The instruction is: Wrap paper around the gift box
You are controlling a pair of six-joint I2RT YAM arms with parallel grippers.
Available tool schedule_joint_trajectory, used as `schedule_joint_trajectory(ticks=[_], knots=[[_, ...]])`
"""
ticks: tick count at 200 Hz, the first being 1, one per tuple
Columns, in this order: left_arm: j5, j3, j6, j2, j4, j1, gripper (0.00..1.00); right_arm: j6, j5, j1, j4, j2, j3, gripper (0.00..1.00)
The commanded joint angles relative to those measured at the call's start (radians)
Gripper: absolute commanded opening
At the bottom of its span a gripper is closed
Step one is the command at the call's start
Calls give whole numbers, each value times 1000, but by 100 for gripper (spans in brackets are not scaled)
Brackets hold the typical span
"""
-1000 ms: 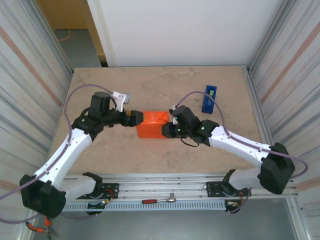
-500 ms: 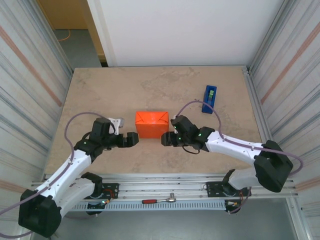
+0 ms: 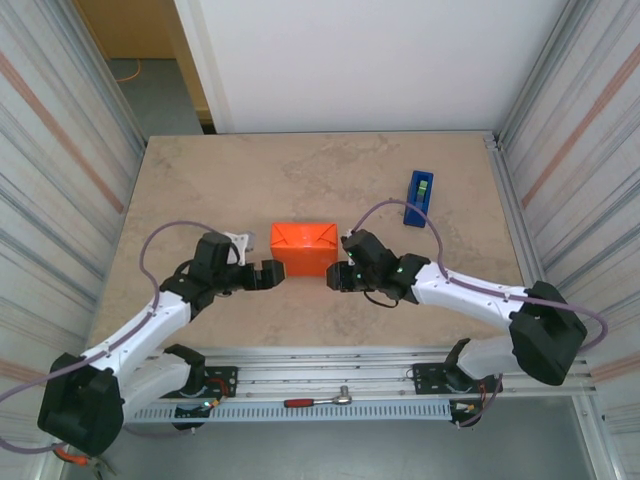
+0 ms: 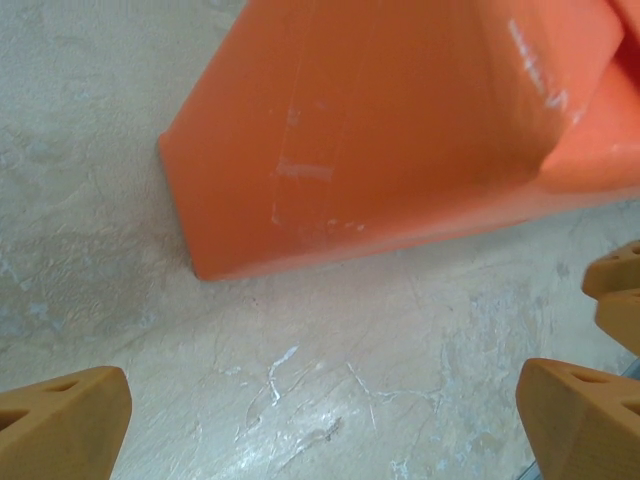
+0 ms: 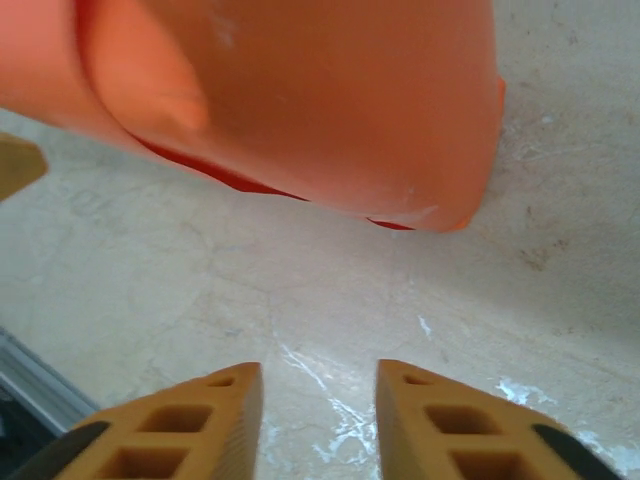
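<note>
Orange paper point(image 3: 303, 249) wraps the gift box, I think; beside it my left claw point(image 3: 279, 274) is wide apart, my right claw point(image 3: 331, 277) slightly apart, both empty.

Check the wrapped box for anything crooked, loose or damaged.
Nothing torn. The paper at its right end has a rounded, bulging fold, and a darker red edge peeks from under it, perhaps a loose flap. The clear tape on the left side looks wrinkled.
</note>
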Motion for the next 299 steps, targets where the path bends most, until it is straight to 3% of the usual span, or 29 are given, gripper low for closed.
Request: schedule_joint_trajectory(ticks=[1,35,66,93,115,150,166,176,196,228,245,261,299], knots=[[1,36,0,32,51,-6,99,8,-16,9,4,-7,42,32],[-8,67,8,99,69,-7,99,5,12,-18,-25,71,98,52],[-53,154,31,203,80,10,99,8,14,-123,-32,144,187,52],[-14,313,65,329,35,66,99,-16,-26,-212,-42,183,277,52],[-9,394,95,334,-16,92,99,-39,-49,-247,-62,116,276,54],[-33,461,129,280,-87,170,99,-122,-33,-357,-105,-53,212,71],[-58,491,144,263,-108,224,99,-172,16,-421,-124,-121,199,85],[-89,509,156,257,-120,259,99,-200,78,-459,-135,-153,195,100],[-138,530,195,245,-107,335,99,-233,143,-575,-120,-180,172,99],[-237,434,350,202,84,423,99,-361,225,-744,55,-163,65,99],[-302,328,451,179,225,435,99,-440,252,-818,74,-121,36,99],[-355,273,534,187,252,437,99,-469,288,-880,97,-96,-14,99],[-291,37,501,211,510,446,99,-537,322,-935,279,-96,-194,99]])
